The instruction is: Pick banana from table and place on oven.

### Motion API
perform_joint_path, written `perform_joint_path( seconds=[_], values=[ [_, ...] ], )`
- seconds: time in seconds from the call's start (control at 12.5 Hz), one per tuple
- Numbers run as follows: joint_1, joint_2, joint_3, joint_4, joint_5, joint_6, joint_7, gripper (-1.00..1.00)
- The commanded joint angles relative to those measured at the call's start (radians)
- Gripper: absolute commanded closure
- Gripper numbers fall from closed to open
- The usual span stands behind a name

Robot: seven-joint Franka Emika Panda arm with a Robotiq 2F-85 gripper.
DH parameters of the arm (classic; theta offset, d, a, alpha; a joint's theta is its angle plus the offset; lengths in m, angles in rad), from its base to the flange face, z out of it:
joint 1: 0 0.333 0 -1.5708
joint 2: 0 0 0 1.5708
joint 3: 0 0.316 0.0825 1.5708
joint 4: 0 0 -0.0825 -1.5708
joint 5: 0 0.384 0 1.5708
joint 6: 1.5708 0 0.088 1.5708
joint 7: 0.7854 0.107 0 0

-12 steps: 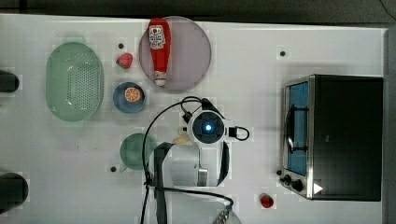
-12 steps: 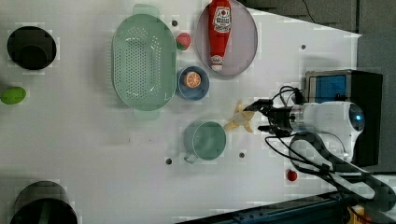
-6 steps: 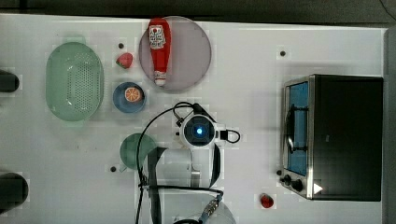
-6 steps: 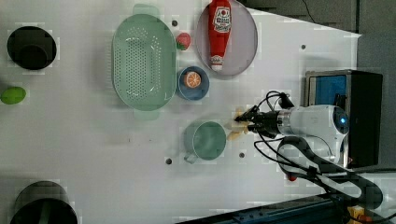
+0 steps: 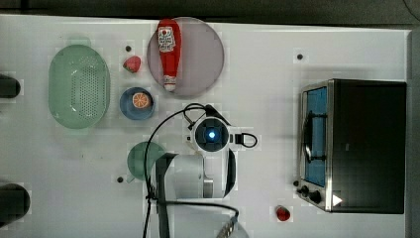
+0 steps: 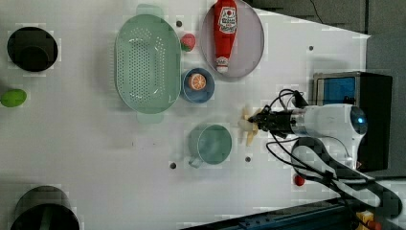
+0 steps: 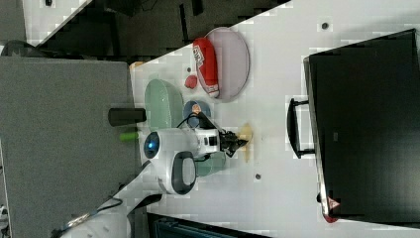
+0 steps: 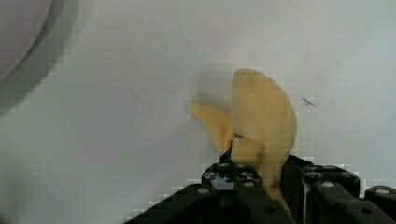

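The banana (image 6: 248, 127) lies on the white table (image 5: 277, 59), a pale yellow toy with splayed peel flaps, just right of the green mug in the left view. My gripper (image 6: 259, 122) reaches it from the left view's right. In the wrist view my gripper (image 8: 259, 170) is shut on the banana (image 8: 262, 119), with black fingers on both sides of its lower end. The right view shows the banana (image 7: 245, 135) at my gripper's (image 7: 239, 142) tip. My wrist (image 5: 212, 135) hides the banana in the top view. The oven (image 5: 366, 144) stands at the top view's right with its flat black top bare.
A green mug (image 6: 210, 143) stands close to the banana. Further off are a blue bowl (image 6: 197, 85) with an orange slice, a plate (image 6: 249, 43) with a ketchup bottle, and a green colander (image 6: 146, 62). A small red object (image 5: 283, 213) lies near the oven's knobs.
My gripper has moved toward the left view's left onto the banana and its open fingers have closed on it.
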Motion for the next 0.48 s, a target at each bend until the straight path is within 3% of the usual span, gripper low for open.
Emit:
perform_joint_path(
  seconds=[0.08,0.48],
  values=[
    [-0.007,-0.229,0.014,0.033,0.001,-0.127,-0.020,0.53],
    [-0.009,-0.495,-0.014,0.252,0.019,-0.605,-0.020,0.53]
  ],
)
